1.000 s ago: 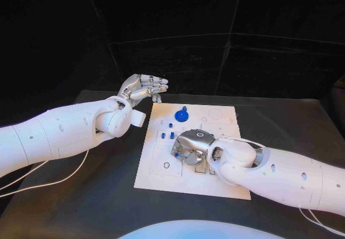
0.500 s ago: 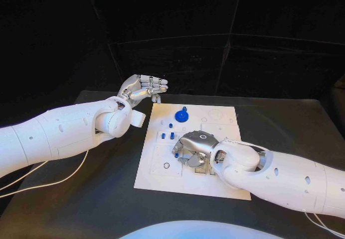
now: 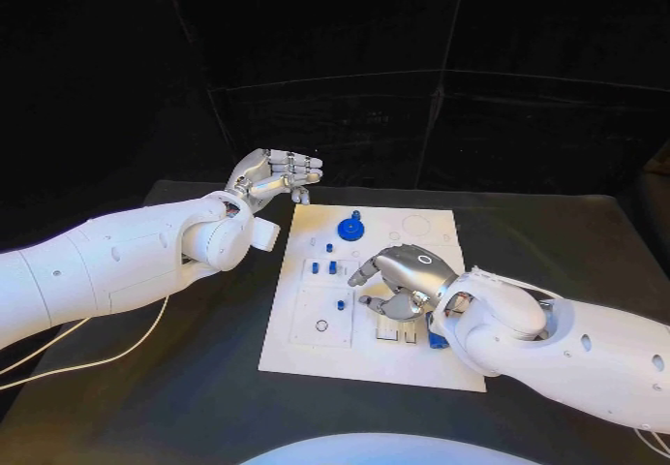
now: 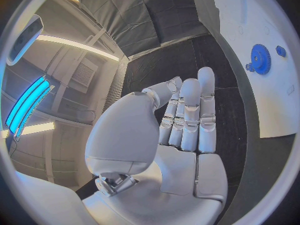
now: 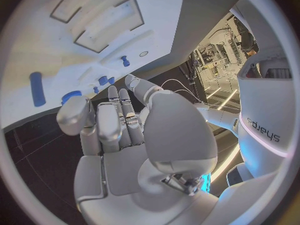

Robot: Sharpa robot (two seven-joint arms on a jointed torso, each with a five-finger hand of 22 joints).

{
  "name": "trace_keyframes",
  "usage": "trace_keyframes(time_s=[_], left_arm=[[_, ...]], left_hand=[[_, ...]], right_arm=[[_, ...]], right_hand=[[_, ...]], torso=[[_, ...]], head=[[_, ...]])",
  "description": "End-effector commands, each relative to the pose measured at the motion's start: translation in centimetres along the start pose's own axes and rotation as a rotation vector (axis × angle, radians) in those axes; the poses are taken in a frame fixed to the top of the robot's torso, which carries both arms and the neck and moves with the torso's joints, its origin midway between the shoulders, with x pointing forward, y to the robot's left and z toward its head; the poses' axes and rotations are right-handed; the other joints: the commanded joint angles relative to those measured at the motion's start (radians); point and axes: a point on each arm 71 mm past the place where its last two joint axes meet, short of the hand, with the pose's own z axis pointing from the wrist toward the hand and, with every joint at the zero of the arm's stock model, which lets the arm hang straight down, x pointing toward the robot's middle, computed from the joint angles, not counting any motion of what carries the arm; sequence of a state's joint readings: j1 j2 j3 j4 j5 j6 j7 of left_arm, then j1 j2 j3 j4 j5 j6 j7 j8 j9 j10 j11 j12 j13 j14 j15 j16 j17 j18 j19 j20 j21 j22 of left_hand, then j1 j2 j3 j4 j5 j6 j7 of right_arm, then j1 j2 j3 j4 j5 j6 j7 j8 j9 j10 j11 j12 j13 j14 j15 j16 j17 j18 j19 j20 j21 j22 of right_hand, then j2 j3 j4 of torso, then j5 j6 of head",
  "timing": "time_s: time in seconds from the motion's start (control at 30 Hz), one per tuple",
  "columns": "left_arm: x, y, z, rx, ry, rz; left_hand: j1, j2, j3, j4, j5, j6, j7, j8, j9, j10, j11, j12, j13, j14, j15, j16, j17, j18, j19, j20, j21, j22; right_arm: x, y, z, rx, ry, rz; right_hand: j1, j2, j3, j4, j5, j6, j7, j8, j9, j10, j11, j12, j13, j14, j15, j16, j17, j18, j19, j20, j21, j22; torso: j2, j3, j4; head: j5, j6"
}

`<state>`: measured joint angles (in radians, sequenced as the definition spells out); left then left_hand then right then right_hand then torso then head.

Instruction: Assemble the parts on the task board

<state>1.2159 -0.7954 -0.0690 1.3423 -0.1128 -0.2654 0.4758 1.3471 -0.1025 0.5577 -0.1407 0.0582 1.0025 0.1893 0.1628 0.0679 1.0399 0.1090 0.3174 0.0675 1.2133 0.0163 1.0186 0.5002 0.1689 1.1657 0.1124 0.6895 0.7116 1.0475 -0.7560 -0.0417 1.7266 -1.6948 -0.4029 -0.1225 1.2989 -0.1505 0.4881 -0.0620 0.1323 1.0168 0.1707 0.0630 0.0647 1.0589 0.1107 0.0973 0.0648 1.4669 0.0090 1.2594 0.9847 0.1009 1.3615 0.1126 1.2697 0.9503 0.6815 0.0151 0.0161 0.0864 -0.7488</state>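
The left hand (image 3: 274, 173) is held above the black surface (image 3: 167, 387) at about ten o'clock from the white board (image 3: 315, 339), off its far left corner; its fingers (image 4: 190, 115) are curled together and nothing is seen in them. On the board a blue gear (image 3: 350, 229) is seen at twelve o'clock, with small blue pegs (image 3: 322, 267) just below it. The right hand (image 3: 402, 281) is poised over the board's middle, fingers (image 5: 119, 120) curled in; nothing is held in it. A blue piece (image 3: 439, 341) is seen at the right forearm.
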Motion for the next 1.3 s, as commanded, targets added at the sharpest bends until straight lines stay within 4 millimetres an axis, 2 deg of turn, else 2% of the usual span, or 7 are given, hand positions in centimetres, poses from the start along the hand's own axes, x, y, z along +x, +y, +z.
trace_keyframes(time_s=[0.03,0.27,0.37,0.47,0.6,0.9,1.3], left_arm=[[0.0,-0.1,0.0,0.002,0.009,-0.008],[0.1,-0.1,0.1,0.001,0.012,-0.009],[0.1,-0.1,0.1,0.0,0.014,-0.009],[0.1,0.0,0.1,-0.002,0.014,-0.008],[0.0,0.0,0.1,-0.003,0.015,-0.008],[0.0,0.0,0.1,-0.003,0.014,-0.008],[0.0,0.0,0.1,0.005,0.006,-0.004]], left_hand=[[-0.004,0.01,-0.007,0.001,0.003,0.002,0.0,0.003,-0.001,-0.006,0.004,0.004,-0.001,-0.008,0.001,-0.006,-0.001,0.015,-0.005,-0.001,-0.007,-0.001],[-0.004,0.01,-0.007,0.001,0.003,0.002,0.0,0.003,-0.001,-0.006,0.004,0.004,-0.001,-0.008,0.001,-0.006,-0.001,0.015,-0.005,-0.001,-0.007,-0.001],[-0.005,0.011,-0.008,0.001,0.003,0.002,0.0,0.002,-0.001,-0.007,0.005,0.005,-0.001,-0.008,0.001,-0.006,-0.002,0.014,-0.005,0.0,-0.007,-0.001],[-0.005,0.011,-0.008,0.001,0.003,0.002,0.0,0.002,-0.001,-0.007,0.005,0.005,-0.001,-0.008,0.001,-0.006,-0.002,0.014,-0.005,0.0,-0.007,-0.001],[-0.005,0.011,-0.008,0.001,0.003,0.002,0.0,0.002,-0.001,-0.007,0.005,0.005,-0.001,-0.008,0.001,-0.006,-0.002,0.014,-0.005,0.0,-0.007,-0.001],[-0.005,0.011,-0.008,0.001,0.003,0.002,0.0,0.002,-0.001,-0.007,0.005,0.005,-0.001,-0.009,0.001,-0.006,-0.003,0.014,-0.006,0.0,-0.007,-0.001],[-0.006,0.011,-0.009,0.001,0.002,0.002,0.0,0.002,-0.001,-0.008,0.005,0.005,-0.001,-0.009,0.002,-0.006,-0.003,0.014,-0.006,0.0,-0.007,-0.001]], right_arm=[[-1.6,-0.9,-0.4,0.058,-0.047,0.007],[-4.0,-4.3,-1.7,0.201,-0.004,-0.064],[-4.4,-5.3,-2.1,0.234,0.009,-0.086],[-4.6,-5.9,-2.4,0.254,0.029,-0.106],[-4.4,-6.2,-2.5,0.267,0.063,-0.125],[-3.9,-6.5,-2.1,0.282,0.124,-0.147],[-3.5,-6.1,-1.3,0.256,0.143,-0.146]], right_hand=[[-0.004,-0.012,-0.014,0.003,0.001,-0.011,-0.008,-0.001,0.001,-0.011,-0.006,0.007,0.0,0.004,0.004,-0.005,-0.004,0.013,-0.005,0.003,-0.007,-0.002],[0.004,-0.019,-0.101,0.023,-0.008,-0.042,-0.026,0.0,0.001,-0.049,-0.01,0.022,0.001,0.003,0.0,-0.012,-0.02,0.013,-0.005,0.0,-0.013,-0.009],[0.017,-0.022,-0.147,0.034,-0.009,-0.062,-0.023,-0.001,0.0,-0.056,-0.011,0.033,0.001,0.002,0.0,-0.017,-0.028,0.013,-0.005,0.0,-0.017,-0.015],[0.033,-0.021,-0.183,0.044,-0.007,-0.066,-0.021,0.0,0.002,-0.064,-0.011,0.043,0.001,0.002,0.0,-0.018,-0.031,0.013,-0.005,0.0,-0.019,-0.017],[0.051,-0.014,-0.214,0.057,-0.005,-0.039,-0.014,0.009,0.006,-0.066,-0.01,0.056,0.001,0.003,0.0,-0.017,-0.032,0.013,-0.003,0.0,-0.018,-0.015],[0.077,0.008,-0.222,0.067,-0.004,-0.016,-0.016,0.009,0.005,-0.041,-0.014,0.083,0.003,0.003,-0.003,-0.018,-0.038,0.013,-0.001,-0.002,-0.02,-0.017],[0.095,0.03,-0.172,0.077,-0.01,0.013,-0.023,0.006,0.004,0.042,-0.026,0.1,-0.002,0.009,-0.012,-0.007,-0.025,0.01,0.009,-0.01,-0.01,0.001]], torso=[[0.001,-0.0002,0.0],[0.002,-0.0009,0.0016],[0.002,-0.0018,0.0021],[0.002,-0.0004,0.002],[0.002,-0.0009,0.0038],[0.002,-0.001,0.0022],[0.002,-0.0003,0.0019]], head=[[-0.007,0.006],[-0.016,0.011],[-0.018,0.012],[-0.018,0.011],[-0.019,0.011],[-0.017,0.009],[-0.016,0.009]])
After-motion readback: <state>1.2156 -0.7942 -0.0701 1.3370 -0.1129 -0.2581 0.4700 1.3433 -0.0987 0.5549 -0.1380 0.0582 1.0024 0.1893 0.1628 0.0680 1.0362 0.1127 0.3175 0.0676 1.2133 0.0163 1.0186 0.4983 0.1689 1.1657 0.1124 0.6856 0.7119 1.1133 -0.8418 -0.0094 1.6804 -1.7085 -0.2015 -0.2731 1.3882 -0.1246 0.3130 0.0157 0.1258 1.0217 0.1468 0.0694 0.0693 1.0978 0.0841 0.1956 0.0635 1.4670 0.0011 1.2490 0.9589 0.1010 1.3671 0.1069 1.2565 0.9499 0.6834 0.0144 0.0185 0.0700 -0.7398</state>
